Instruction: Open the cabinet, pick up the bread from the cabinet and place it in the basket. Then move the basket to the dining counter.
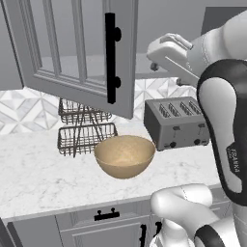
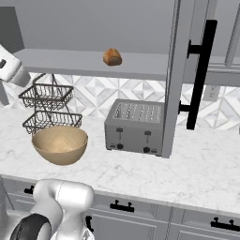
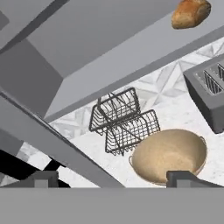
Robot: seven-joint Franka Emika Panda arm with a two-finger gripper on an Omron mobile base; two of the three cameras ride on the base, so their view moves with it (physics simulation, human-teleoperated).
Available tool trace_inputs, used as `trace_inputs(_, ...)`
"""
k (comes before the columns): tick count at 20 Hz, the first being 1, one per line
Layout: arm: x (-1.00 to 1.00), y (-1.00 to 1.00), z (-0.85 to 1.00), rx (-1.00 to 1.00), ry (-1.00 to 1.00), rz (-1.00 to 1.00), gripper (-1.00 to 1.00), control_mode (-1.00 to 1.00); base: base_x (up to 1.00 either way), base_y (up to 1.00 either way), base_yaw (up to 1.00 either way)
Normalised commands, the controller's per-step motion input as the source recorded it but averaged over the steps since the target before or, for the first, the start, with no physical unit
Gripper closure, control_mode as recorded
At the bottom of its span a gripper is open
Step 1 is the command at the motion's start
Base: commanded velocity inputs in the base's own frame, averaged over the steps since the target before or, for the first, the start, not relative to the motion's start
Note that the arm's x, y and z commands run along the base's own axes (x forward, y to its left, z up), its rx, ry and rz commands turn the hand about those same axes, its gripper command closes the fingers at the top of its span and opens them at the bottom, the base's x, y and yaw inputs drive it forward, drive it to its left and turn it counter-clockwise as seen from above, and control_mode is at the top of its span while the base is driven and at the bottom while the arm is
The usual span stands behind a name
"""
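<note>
Kitchen w/ a white, grey-veined marble counter and a diamond-pattern tile backsplash behind it. Above, the grey cabinet stands open: one framed panel door w/ a long black bar handle swung out on the left, another door edge-on at right. So step one looks done. The bread, a small round golden-brown bun w/ a rough crust, sits on the flat grey inner shelf, untouched, up and to the right of the basket. The basket, a wide smooth tan wood-coloured bowl, rests on the counter below, holding nothing, just in front of a dark wire two-tier rack and beside a boxy brushed-grey toaster w/ four slots. The gripper hangs near the left door, well apart from the bun; its two dark fingertips stand wide apart, gripping nothing. Left to do, by my read: reach in, take the bun, drop it in the basket, then carry the basket to the dining counter. Roughly a quarter of the job done.
</note>
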Motion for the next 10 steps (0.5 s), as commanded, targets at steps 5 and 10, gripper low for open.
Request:
trace_inputs(5, 1.00, 0.00, -0.46, 0.40, 0.01, 0.37, -1.00, -1.00, 0.00, 0.00, 0.00)
trace_inputs(10, 1.00, 0.57, -0.27, 0.29, 0.05, 0.39, -1.00, -1.00, 0.00, 0.00, 0.00)
